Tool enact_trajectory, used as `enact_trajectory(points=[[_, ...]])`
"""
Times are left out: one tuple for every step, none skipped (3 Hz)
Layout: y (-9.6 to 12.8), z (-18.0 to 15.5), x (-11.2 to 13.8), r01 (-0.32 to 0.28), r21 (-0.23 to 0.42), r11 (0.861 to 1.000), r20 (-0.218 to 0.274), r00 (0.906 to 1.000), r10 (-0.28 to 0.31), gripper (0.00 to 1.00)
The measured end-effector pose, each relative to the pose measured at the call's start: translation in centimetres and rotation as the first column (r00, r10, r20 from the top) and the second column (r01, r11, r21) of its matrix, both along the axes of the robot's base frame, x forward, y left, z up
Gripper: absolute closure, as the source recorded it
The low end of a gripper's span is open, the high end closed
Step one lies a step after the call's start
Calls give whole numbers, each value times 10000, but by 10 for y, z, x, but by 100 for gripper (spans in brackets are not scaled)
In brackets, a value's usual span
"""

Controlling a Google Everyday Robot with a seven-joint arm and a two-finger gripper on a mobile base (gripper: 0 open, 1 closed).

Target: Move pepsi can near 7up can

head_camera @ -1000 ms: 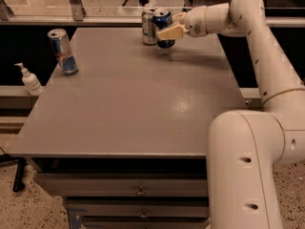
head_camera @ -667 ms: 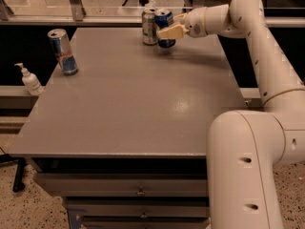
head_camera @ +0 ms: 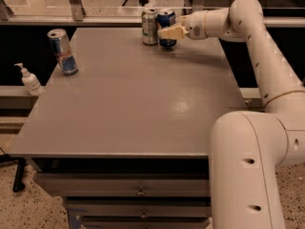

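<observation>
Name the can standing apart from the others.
The slim blue and silver can at left; the dark blue pepsi can and greenish 7up can stand paired beside the gripper.

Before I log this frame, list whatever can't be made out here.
Camera view:
Pepsi can: middle hidden by the gripper, which sits against it at the table's far edge.
7up can: label blurred; contact with the pepsi can unclear.
Slim can: markings too small to read.
Robot arm: cut off at the bottom edge.

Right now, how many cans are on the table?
3: the 7up can and pepsi can side by side at the far edge, the gripper at the pepsi can; a slim can near the left edge.
</observation>
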State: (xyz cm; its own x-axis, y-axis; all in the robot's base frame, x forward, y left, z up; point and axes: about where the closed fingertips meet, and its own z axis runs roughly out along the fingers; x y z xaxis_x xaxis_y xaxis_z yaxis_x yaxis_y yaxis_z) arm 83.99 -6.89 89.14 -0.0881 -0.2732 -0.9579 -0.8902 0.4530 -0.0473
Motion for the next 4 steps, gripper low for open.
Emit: enact_trajectory(points=[[0, -4, 2, 82, 136, 9999, 21, 10000, -82, 0], [-1, -7, 1, 132, 249, 9996, 51, 9999, -134, 0], [-16, 0, -4, 302, 352, 9989, 306, 9990, -313, 0], [-54, 20, -16, 680, 493, 9965, 981, 9925, -726, 0]])
